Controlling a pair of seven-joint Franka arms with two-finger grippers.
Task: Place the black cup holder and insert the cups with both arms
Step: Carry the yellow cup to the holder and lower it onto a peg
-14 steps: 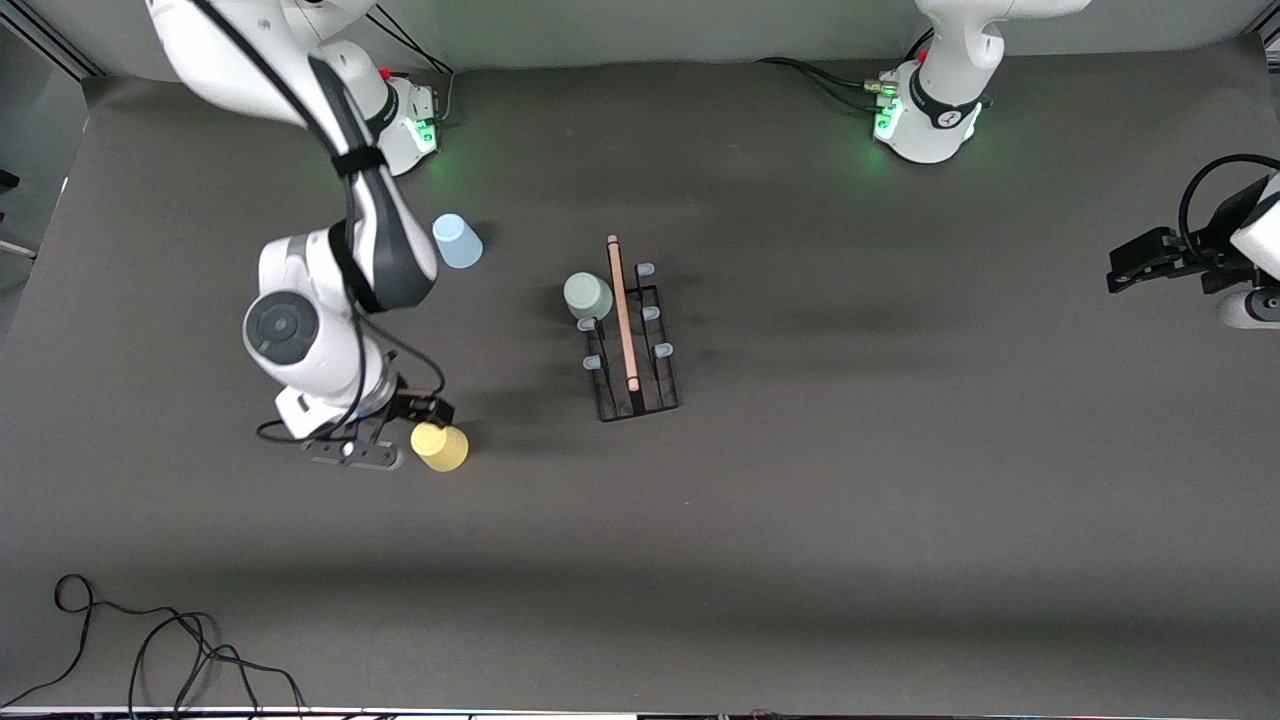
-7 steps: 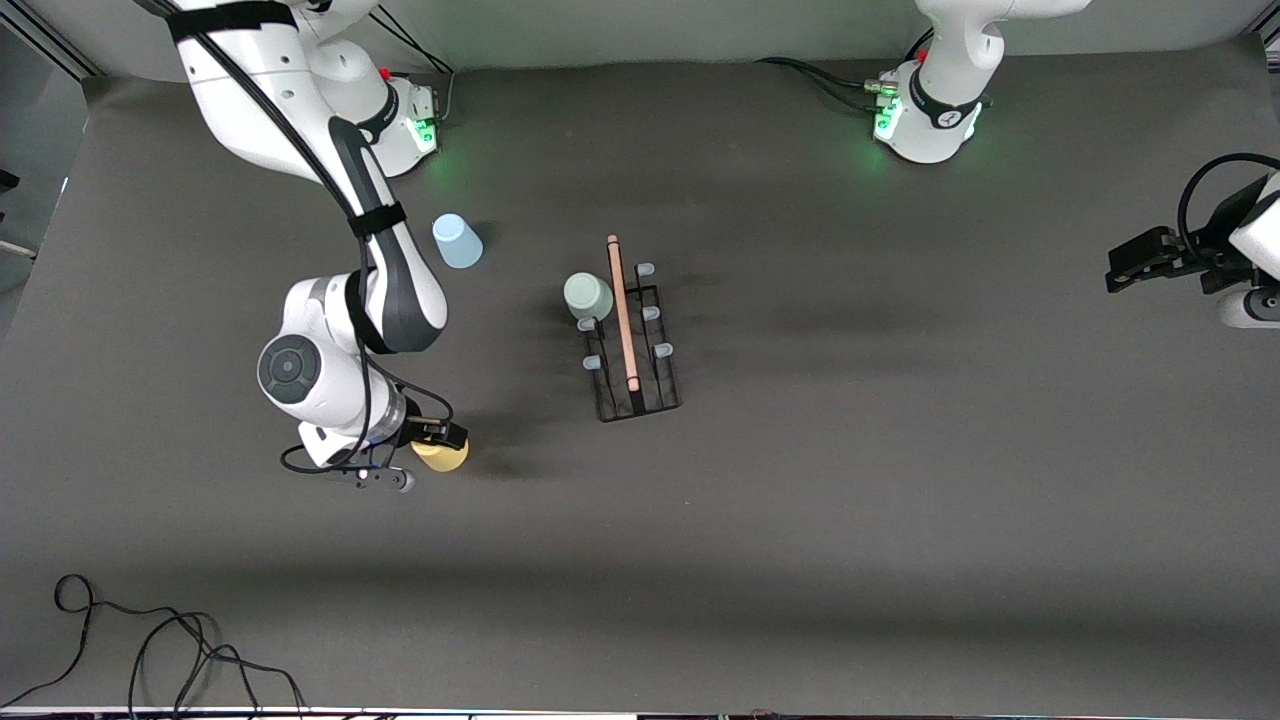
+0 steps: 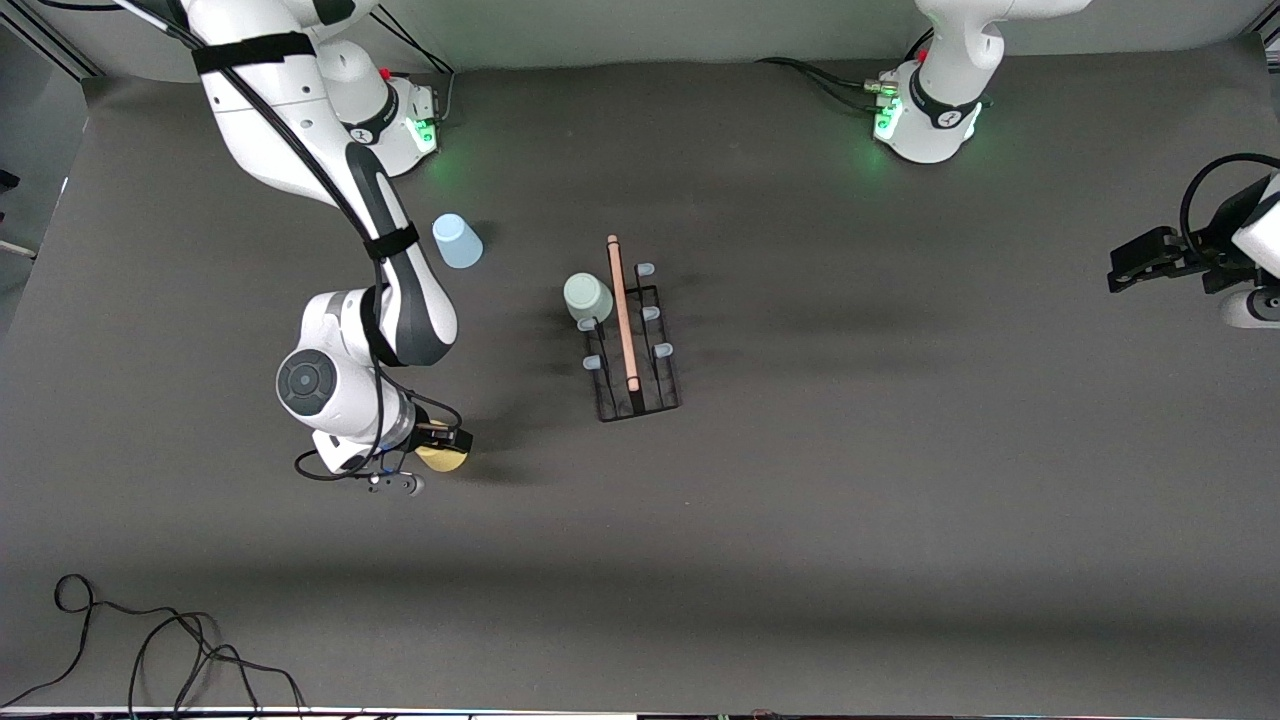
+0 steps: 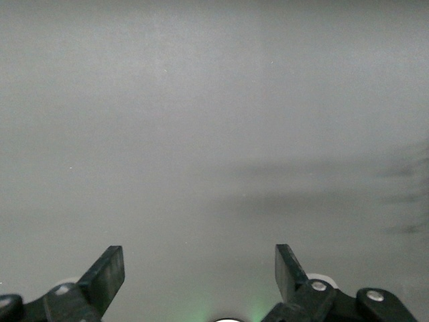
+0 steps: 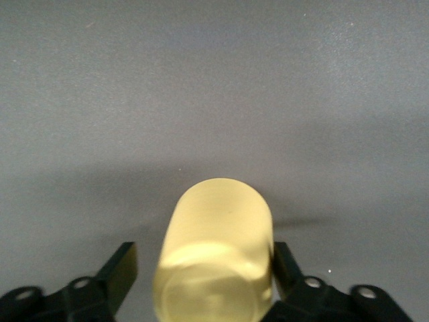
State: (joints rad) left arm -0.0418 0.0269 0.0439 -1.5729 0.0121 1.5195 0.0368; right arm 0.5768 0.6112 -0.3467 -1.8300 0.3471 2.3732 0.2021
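Right gripper (image 5: 201, 268) straddles yellow cup (image 5: 214, 258), one finger touching, not clamped. Uneven closing may tip it. Left gripper (image 4: 200, 268) wide, waiting.

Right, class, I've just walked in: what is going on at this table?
The right gripper is down around the yellow cup, one finger touching it, the other not yet. The grey-green cup already sits on the black cup holder. The light blue cup stands on the table. The left gripper waits open at its end.
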